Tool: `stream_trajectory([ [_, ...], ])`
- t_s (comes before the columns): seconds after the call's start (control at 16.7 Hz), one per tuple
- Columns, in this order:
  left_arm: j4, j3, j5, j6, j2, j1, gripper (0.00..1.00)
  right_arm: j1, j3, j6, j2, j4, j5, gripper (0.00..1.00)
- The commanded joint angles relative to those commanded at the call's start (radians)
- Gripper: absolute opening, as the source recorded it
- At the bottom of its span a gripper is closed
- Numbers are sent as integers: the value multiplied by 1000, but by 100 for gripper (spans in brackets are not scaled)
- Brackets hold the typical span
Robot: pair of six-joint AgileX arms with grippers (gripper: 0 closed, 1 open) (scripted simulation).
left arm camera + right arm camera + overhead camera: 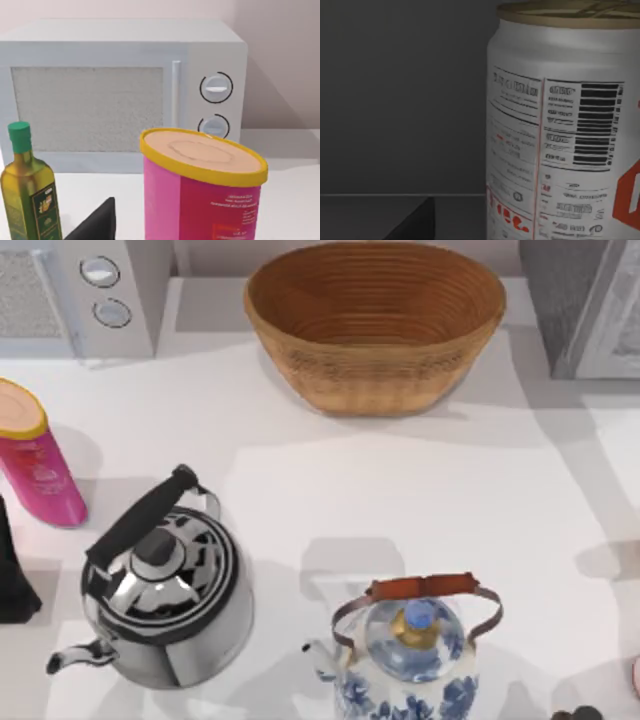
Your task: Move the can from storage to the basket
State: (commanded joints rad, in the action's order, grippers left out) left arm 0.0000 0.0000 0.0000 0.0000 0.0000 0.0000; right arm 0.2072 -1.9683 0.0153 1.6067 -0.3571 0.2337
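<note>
The right gripper (pixel 410 220) sits close to the upright can (pixel 565 125), grip state unclear, reaching for it; next comes clamping, then carrying toward the basket (pixel 375 325) at 12 o'clock.

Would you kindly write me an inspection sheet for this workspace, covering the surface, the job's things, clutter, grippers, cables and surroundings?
Surface: white table, shadowed in patches.
Job's things: basket at the back centre, nothing in it; can upright in a dim grey enclosure, seen close in the right wrist view.
Clutter: pink bottle at the left edge; olive oil bottle beside it; steel kettle front left; blue-and-white kettle front centre.
Grippers: left fingertip near the pink bottle; right fingertip near the can.
Cables: nothing seen.
Surroundings: microwave back left; grey cabinet back right.
</note>
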Motion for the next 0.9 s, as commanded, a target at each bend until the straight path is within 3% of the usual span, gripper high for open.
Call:
stream_trajectory([
  [0.42, 0, 0, 0, 0, 0, 0, 100, -28, -229, 0, 194, -33, -25, 100],
  [0.78, 0, 0, 0, 0, 0, 0, 100, -32, -260, 0, 221, -38, -29, 100],
  [0.9, 0, 0, 0, 0, 0, 0, 100, -32, -260, 0, 221, -38, -29, 85],
])
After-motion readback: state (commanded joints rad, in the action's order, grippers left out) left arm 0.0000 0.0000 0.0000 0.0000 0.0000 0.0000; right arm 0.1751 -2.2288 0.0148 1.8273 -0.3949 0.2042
